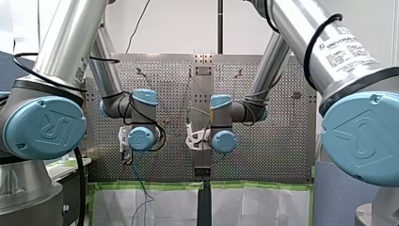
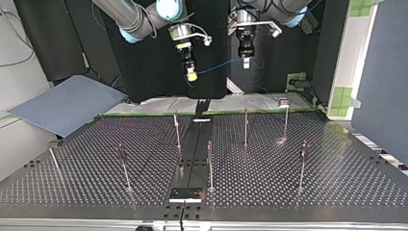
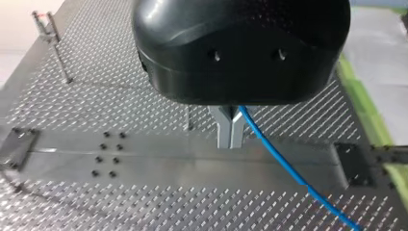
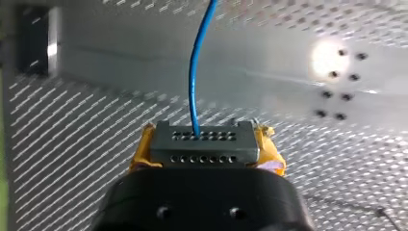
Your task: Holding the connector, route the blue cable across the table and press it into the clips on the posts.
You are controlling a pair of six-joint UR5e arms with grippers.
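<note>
Hanging in air above table's centre strip, toward arm-side edge: blue cable, roughly level between the two grippers, long axis along that edge, clear of posts. Connector lies broadside between yellow pads, holed face toward table, cable leaving it straight ahead. Right gripper clenched on connector. Left gripper: metal fingers pinched together on cable, no gap showing; cable trails off sideways from them.
</note>
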